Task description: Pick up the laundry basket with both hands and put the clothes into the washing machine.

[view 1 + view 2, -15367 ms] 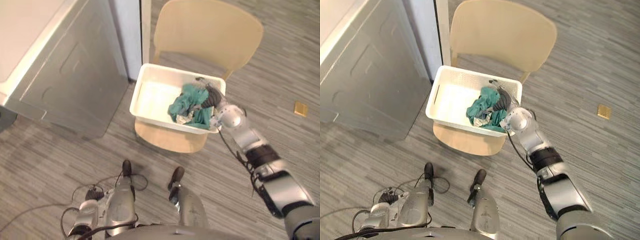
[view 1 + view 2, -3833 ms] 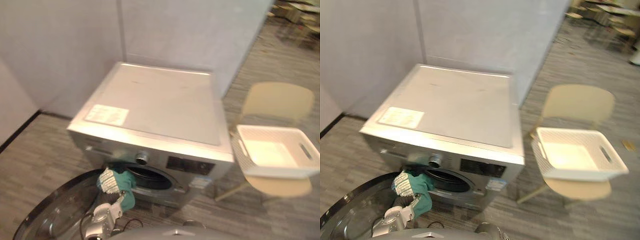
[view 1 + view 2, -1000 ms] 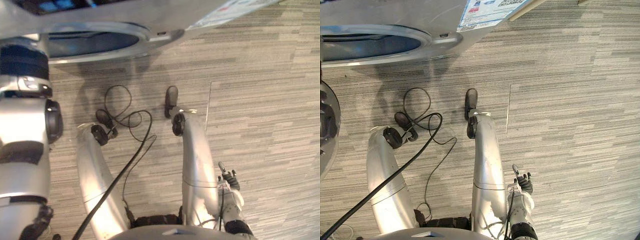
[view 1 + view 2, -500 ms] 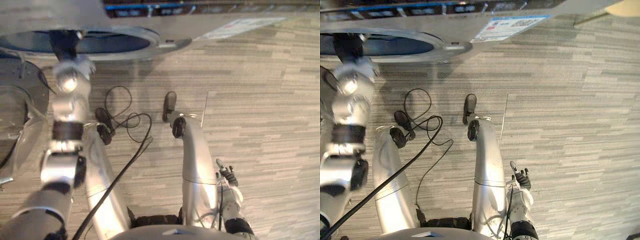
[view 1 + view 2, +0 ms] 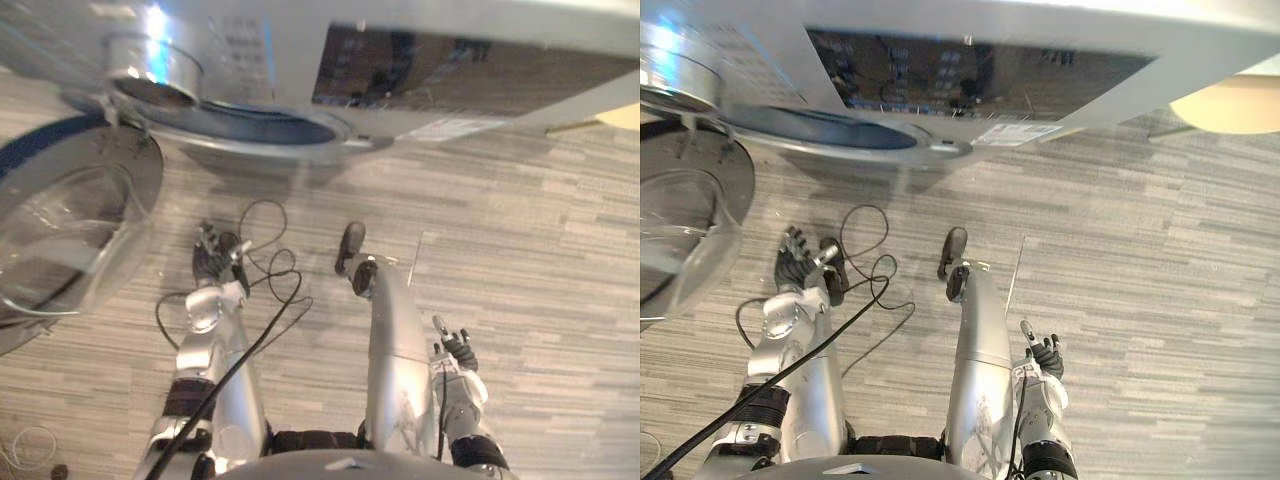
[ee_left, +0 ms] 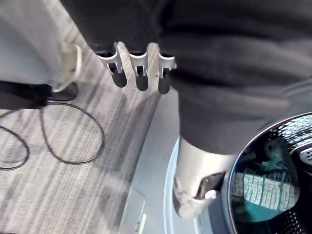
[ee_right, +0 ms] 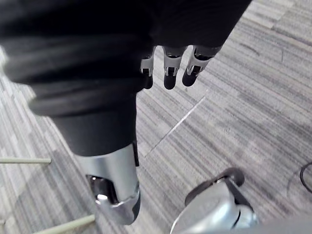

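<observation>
The teal clothes [image 6: 265,192], with a white striped piece among them, lie inside the dark drum of the silver washing machine [image 5: 450,70]. Its round opening [image 5: 250,125] faces me, and the glass door [image 5: 70,230] stands swung open at the left. My left hand [image 5: 215,258] hangs low over the floor in front of the opening, apart from it, with its fingers [image 6: 139,73] straight and holding nothing. My right hand [image 5: 1044,357] hangs low at my right side, its fingers [image 7: 168,70] relaxed and holding nothing above the floor.
Grey striped flooring [image 5: 1160,260] stretches to the right of the machine. The pale seat of a chair [image 5: 1230,105] shows at the right edge, beside the machine. The open door juts out on the left.
My left arm has come out of the drum opening and dropped low in front of the machine, with nothing in its hand. The camera has tilted up. The right hand has stayed put.
</observation>
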Robot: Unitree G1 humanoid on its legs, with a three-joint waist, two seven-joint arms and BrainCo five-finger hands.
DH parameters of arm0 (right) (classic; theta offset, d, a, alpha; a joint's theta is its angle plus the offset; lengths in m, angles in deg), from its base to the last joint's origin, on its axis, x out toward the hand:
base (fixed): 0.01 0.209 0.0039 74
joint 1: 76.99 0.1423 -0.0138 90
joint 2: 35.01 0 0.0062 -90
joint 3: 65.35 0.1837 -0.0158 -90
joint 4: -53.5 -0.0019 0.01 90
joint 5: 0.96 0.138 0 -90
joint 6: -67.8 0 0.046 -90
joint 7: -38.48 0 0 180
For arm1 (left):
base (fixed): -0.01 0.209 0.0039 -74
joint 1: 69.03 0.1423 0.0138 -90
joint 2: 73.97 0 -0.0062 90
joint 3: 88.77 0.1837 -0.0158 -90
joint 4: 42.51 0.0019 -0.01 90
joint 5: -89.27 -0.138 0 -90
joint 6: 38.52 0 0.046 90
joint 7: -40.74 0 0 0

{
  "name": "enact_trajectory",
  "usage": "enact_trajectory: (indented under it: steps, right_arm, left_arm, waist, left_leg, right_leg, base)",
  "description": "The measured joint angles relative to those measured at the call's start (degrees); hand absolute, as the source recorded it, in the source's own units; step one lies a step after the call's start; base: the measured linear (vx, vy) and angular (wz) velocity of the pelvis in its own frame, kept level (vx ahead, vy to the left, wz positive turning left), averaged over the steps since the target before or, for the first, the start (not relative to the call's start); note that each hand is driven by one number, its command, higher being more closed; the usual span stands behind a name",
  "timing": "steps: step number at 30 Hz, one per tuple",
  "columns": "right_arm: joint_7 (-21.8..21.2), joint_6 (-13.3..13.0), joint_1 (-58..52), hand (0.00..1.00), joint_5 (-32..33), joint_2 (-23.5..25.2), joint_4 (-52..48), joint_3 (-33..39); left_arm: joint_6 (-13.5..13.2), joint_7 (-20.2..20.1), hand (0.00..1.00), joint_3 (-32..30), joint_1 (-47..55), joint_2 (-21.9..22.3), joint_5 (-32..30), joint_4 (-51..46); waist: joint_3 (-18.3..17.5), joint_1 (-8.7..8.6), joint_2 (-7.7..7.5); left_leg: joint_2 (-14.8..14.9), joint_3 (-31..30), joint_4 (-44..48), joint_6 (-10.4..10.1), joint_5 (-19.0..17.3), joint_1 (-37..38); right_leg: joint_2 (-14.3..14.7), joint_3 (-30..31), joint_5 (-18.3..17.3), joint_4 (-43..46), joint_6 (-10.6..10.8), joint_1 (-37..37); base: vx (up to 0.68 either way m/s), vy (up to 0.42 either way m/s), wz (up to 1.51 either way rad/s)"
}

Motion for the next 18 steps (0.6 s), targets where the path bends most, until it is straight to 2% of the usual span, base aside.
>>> enact_trajectory:
  steps: [3,7,9,12,15,16,18]
  right_arm:
    - [-0.13,1.34,-0.25,0.0,-2.98,0.95,3.61,0.19]
    - [-1.59,3.61,-3.56,0.0,-5.67,1.58,6.98,1.33]
    - [-2.5,4.95,-5.8,0.0,-9.41,3.0,10.07,5.14]
    - [-3.84,6.3,-8.44,0.0,-13.31,4.8,14.0,9.93]
    - [-3.9,7.4,-9.29,0.0,-16.75,5.24,17.26,12.95]
    - [-3.91,7.45,-9.34,0.0,-16.86,5.18,17.74,13.24]
    - [-4.32,8.24,-8.77,0.0,-21.81,4.67,19.13,14.06]
  left_arm:
    - [1.15,-2.43,0.0,-1.8,0.59,0.41,-4.66,11.19]
    - [2.69,-5.35,0.0,-9.79,3.44,1.01,-10.56,22.99]
    - [4.3,-6.98,0.0,-17.16,7.28,1.64,-13.38,28.62]
    - [5.18,-7.87,0.0,-23.2,11.39,2.37,-16.22,31.26]
    - [5.51,-7.86,0.0,-24.46,13.24,3.08,-17.83,32.54]
    - [5.51,-7.86,0.0,-24.43,13.43,3.32,-17.82,32.84]
    - [5.47,-7.84,0.0,-23.44,13.29,4.35,-17.74,33.6]
  waist:
    - [-2.87,0.02,-0.03]
    - [-9.27,-0.3,0.1]
    - [-14.25,-0.7,0.29]
    - [-20.32,-0.8,0.87]
    - [-25.03,-0.64,1.29]
    - [-25.66,-0.59,1.38]
    - [-26.98,-0.62,1.8]
  left_leg:
    - [-0.53,2.18,-5.56,0.21,0.76,9.64]
    - [-1.28,4.74,-12.47,0.19,1.57,21.15]
    - [-1.83,6.48,-18.56,0.23,2.64,29.14]
    - [-2.46,9.26,-28.58,-0.1,5.17,38.52]
    - [-3.18,11.44,-35.39,-0.09,7.17,44.19]
    - [-3.31,11.65,-36.35,-0.08,7.46,45.08]
    - [-3.89,11.53,-39.01,0.24,8.63,48.15]
  right_leg:
    - [0.04,0.25,0.72,-4.3,0.22,8.46]
    - [0.06,0.45,1.43,-10.26,1.29,18.9]
    - [0.11,0.33,2.18,-16.14,2.1,26.3]
    - [0.93,-1.08,5.1,-26.28,2.3,35.35]
    - [1.48,-1.18,7.88,-33.48,2.88,41.01]
    - [1.59,-1.2,8.4,-34.76,3.09,42.06]
    - [1.76,-2.2,10.45,-39.37,3.35,46.54]
  base:
    - [0.09,-0.02,-0.01]
    - [0.13,0.009,-0.03]
    - [0.17,0.041,-0.06]
    - [0.18,0.04,-0.09]
    - [0.16,0.044,-0.13]
    - [0.1,0.045,-0.04]
    - [0.14,0.059,0.11]
